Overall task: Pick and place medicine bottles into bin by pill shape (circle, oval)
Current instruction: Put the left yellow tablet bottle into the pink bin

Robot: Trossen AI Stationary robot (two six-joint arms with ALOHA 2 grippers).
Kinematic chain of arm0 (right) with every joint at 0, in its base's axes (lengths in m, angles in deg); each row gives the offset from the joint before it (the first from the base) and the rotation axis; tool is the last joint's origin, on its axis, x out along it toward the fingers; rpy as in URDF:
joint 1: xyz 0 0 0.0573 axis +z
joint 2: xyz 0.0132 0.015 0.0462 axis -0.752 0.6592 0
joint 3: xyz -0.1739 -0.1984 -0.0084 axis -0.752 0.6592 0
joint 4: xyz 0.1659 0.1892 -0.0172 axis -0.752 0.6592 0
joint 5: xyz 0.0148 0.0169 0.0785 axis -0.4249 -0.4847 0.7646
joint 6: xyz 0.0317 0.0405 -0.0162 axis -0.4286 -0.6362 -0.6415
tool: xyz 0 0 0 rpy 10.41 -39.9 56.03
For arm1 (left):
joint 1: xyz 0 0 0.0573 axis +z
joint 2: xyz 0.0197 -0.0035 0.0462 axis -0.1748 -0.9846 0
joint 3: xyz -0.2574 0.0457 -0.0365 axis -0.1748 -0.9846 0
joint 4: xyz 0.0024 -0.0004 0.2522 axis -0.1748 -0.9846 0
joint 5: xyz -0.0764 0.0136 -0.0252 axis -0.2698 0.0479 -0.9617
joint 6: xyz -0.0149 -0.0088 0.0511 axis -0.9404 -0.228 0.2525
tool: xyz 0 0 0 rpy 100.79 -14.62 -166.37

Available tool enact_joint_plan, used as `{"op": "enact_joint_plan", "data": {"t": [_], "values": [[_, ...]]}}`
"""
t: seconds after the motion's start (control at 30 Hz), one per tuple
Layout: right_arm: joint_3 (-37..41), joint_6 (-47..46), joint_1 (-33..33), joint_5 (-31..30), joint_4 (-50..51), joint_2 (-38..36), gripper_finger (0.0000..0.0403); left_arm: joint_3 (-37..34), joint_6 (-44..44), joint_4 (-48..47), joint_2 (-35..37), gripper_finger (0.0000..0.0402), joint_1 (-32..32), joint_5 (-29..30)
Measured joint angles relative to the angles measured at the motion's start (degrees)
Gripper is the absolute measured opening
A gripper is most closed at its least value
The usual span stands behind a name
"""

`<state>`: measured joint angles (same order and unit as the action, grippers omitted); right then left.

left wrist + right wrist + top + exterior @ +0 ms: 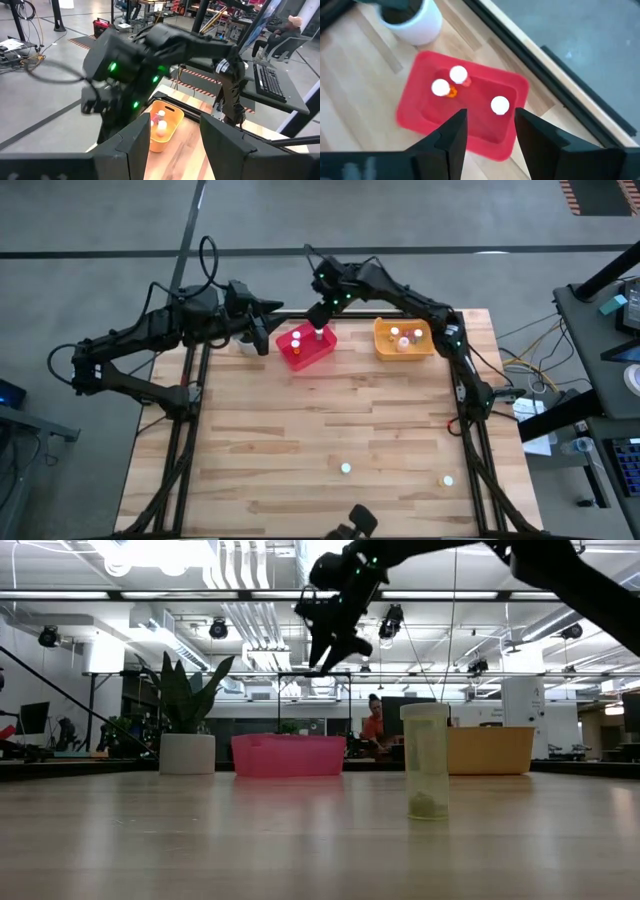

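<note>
- Right end effector [489,131] hovers over the red bin [415,107], fingers apart, holding nothing.
- Three medicine bottles [500,105] sit inside that bin, others in the orange bin [386,343]; two remain on the worktop [260,430], lower right of the high view.
- Likely light, rigid, slippery: grip the body below the cap.
- Left end effector [175,145] waits, fingers apart, at upper left.

1. White plant pot [187,753], with a tall green spiky-leaved plant [186,692], at the table's far edge, at about 9 o'clock of the pink-red container.
2. Wooden table [330,430], light planks on a dark frame.
3. Person in an orange top [374,726], in the room behind (seated, it seems).
4. Keyboard [270,82] on a dark desk, off the table.
</note>
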<state>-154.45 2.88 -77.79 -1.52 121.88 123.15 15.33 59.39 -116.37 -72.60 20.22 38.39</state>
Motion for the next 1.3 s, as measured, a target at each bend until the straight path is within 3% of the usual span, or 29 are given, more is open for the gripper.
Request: {"op": "enact_joint_plan", "data": {"t": [0.47,0.87,1.07,1.3], "values": [[0.0,-1.5,0.5,0.0,2.3,-7.7,0.0133,0.0,-1.2,0.0,0.0,0.0156,0.0,0.0],[0.0,-5.7,0.9,-0.8,5.1,-8.8,0.0116,0.0,-1.2,0.0,0.0,0.0156,0.0,0.0],[0.0,-3.0,3.0,9.5,11.9,-10.0,0.0102,0.0,-0.8,0.0,0.0,0.0156,0.0,0.0],[0.1,-3.7,8.0,9.8,26.5,-13.1,0.0086,-0.1,0.9,-0.1,0.0,0.0156,0.0,0.0]]}}
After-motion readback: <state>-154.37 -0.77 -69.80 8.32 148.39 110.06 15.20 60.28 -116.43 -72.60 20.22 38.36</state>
